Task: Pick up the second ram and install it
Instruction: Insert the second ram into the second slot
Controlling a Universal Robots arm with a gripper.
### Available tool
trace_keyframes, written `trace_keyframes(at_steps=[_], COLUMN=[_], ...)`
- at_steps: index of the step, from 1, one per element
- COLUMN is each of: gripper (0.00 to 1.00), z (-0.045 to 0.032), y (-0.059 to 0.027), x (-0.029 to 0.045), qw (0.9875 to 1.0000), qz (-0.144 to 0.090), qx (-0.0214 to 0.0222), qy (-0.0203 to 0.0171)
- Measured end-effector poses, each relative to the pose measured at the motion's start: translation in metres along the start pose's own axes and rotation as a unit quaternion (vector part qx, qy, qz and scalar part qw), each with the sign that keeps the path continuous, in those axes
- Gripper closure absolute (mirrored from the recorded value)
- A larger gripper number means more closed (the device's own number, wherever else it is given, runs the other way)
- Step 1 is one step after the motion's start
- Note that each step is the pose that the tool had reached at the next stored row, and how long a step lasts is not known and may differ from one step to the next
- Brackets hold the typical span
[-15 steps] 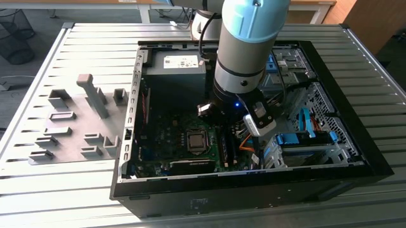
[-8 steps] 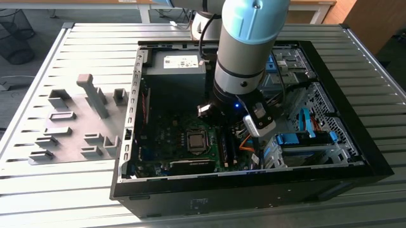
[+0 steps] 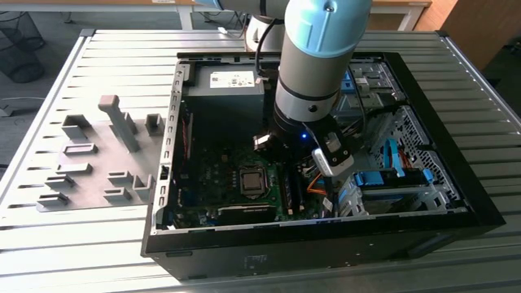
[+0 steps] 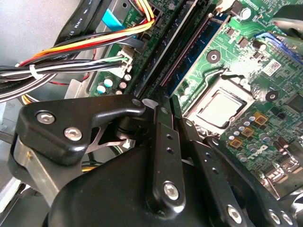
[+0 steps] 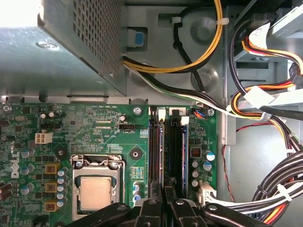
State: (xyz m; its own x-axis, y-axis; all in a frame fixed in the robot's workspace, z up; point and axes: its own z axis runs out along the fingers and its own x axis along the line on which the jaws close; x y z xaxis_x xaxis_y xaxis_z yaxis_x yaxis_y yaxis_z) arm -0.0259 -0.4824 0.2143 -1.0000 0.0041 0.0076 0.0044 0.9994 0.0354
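An open black PC case [image 3: 456,213] is lying on the slatted table [image 3: 122,55], with grey fixture blocks [image 3: 97,165] sitting beside it toward the exterior view's left.

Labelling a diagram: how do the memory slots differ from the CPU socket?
The memory slots are long, narrow, black with white end clips; the CPU socket is squarish with a silvery frame. The slots stand in parallel rows; the socket is single. Both sit on the motherboard.

Daylight washes the slatted table [image 3: 97,55] evenly, the PC case [image 3: 456,220] interior lies shadowed, and glare bleaches the power supply [image 5: 28,14] corner.
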Motion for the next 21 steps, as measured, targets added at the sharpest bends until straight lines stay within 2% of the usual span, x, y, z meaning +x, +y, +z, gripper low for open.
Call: trace_keyframes(at_steps=[4,5,8,13,17,20,21], gripper=[0.85,0.79,0.79,0.79,0.79,0.80,0.87], z=[0.0000,0.0000,-0.0003,-0.0097,-0.0238,-0.0245,-0.0248], y=[0.0000,0.0000,0.0000,0.0004,0.0008,0.0009,0.0009], x=[0.0000,0.0000,0.0000,0.0001,0.0002,0.0002,0.0002], qw=[1.0000,1.0000,1.0000,1.0000,1.0000,1.0000,1.0000], qz=[0.000,0.000,0.000,0.000,0.000,0.000,0.000], qx=[0.0000,0.0000,0.0000,-0.0001,0.0001,-0.0002,0.0000], qy=[0.0000,0.0000,0.0000,0.0000,0.0000,-0.0001,0.0000])
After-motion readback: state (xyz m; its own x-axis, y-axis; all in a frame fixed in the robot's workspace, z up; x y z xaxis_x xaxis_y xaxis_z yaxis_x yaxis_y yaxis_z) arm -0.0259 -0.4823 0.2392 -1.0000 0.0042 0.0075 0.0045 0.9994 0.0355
